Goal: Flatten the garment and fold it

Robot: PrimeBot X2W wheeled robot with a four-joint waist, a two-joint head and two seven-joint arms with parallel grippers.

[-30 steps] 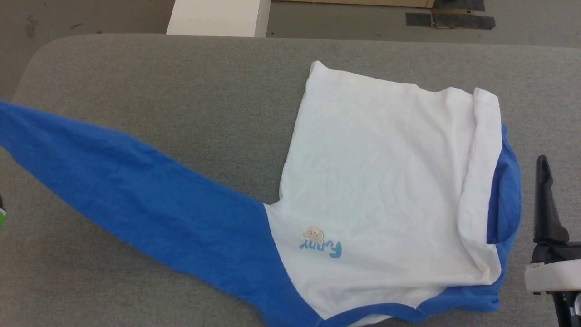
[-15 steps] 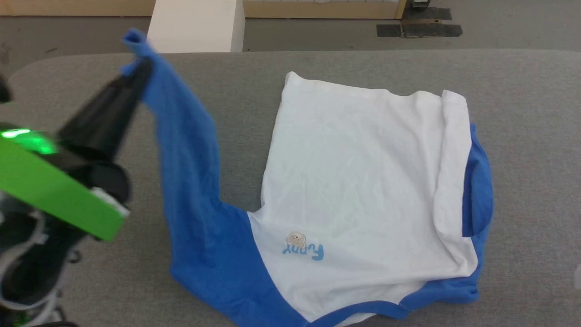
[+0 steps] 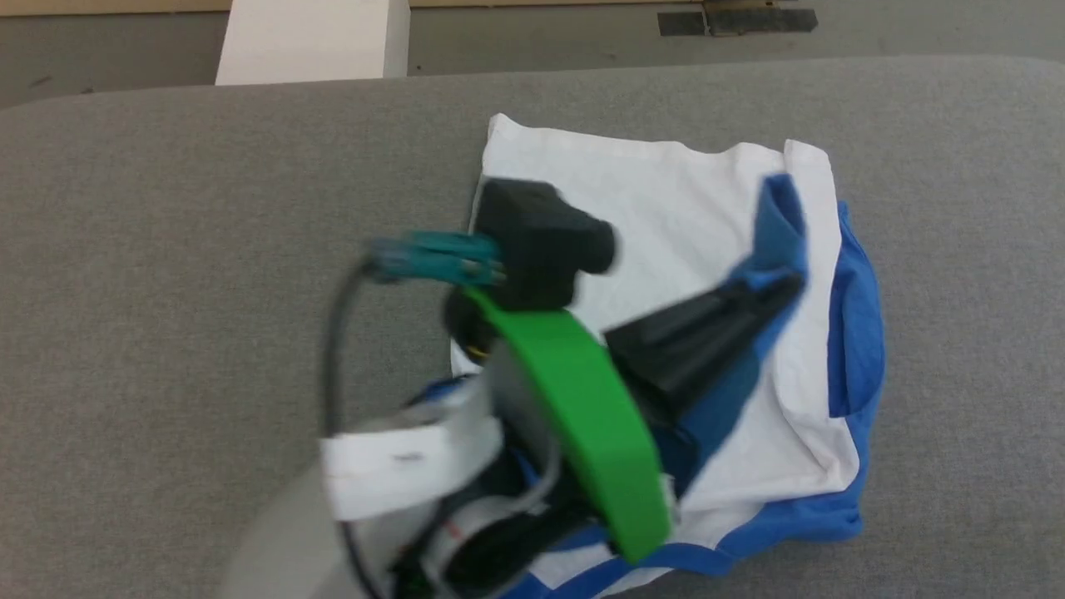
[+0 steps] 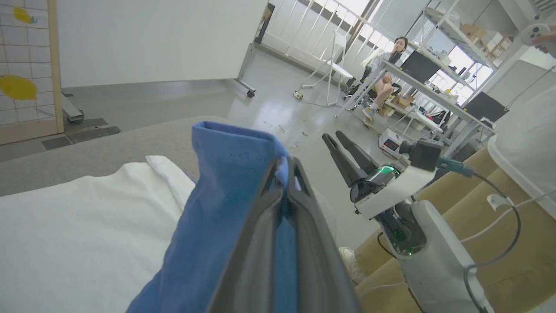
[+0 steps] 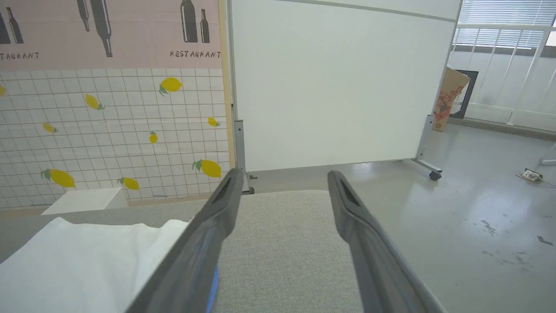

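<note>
You have a wide grey table (image 3: pixel 166 249) before you, covered in felt-like fabric, with rounded far corners. Its far edge runs across the top of the head view. Directly on it, in the right half of that view, lies a white T-shirt with royal-blue sleeves and trim (image 3: pixel 666 200). Its white body rests flat and faintly creased, close to the far edge. Along its right side you see a white strip folded over on top, and a blue sleeve pokes out from under it onto the grey cloth. Blue trim curves along the near edge. The other blue sleeve is lifted clear of the table, above the white body.
</note>
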